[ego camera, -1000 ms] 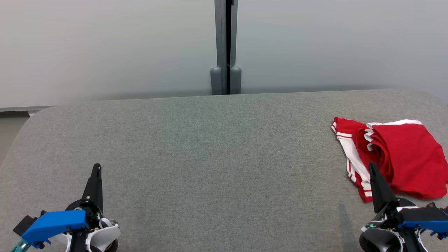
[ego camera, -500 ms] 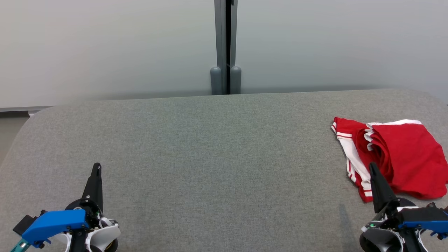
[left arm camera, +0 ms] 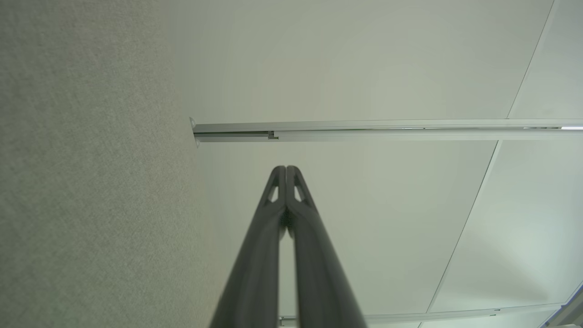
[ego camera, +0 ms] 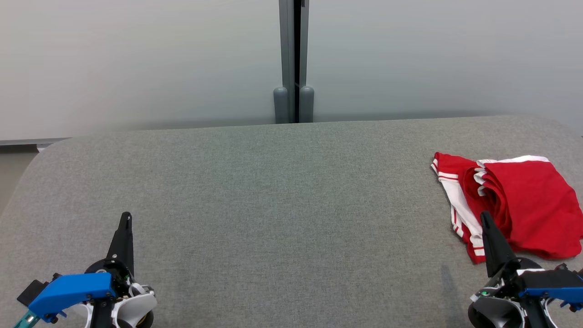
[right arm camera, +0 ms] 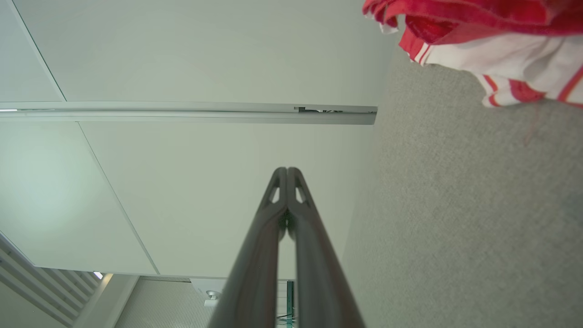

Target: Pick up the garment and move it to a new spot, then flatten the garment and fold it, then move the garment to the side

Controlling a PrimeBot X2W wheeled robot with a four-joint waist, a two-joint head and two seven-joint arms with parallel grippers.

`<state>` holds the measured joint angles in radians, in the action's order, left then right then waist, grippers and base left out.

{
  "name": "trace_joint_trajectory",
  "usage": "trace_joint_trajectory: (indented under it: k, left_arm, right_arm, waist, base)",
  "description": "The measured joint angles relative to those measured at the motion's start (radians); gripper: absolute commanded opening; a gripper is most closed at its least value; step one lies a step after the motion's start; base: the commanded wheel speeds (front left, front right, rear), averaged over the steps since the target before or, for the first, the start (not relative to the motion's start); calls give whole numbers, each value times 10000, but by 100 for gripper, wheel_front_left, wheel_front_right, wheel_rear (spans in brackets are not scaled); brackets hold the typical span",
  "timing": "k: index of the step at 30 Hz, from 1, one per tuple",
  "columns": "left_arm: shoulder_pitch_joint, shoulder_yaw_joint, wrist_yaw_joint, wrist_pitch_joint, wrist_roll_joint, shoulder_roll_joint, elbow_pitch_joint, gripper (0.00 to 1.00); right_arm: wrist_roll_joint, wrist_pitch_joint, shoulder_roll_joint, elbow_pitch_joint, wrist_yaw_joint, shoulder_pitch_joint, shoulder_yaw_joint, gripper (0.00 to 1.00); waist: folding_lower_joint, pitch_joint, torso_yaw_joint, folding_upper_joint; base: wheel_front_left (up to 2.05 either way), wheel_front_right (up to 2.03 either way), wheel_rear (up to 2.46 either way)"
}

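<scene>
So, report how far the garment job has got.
The job looks done: the red garment lies folded at the right of the grey table. In hand: nothing; left tool and right tool are shut, empty. Left: nothing.

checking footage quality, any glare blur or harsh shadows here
Head view: soft even light, no glare, garment sharp, faint shadow beside the right claw. Left wrist view: left claw slightly soft up close. Right wrist view: garment cropped at the corner.
</scene>
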<state>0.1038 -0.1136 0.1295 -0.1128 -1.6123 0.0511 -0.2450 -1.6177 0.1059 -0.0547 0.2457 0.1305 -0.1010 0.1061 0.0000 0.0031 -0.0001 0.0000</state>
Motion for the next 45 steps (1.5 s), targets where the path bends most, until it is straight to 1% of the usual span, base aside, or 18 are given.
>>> trace_joint_trajectory:
  k: [45]
  left_arm:
    - [1, -10, 2, -4, 4, -8, 0, 0]
  right_arm:
    - [29, 44, 13, 2, 0, -4, 36, 0]
  waist:
    - [0, 0, 0, 0]
  base:
    - [0, 0, 0]
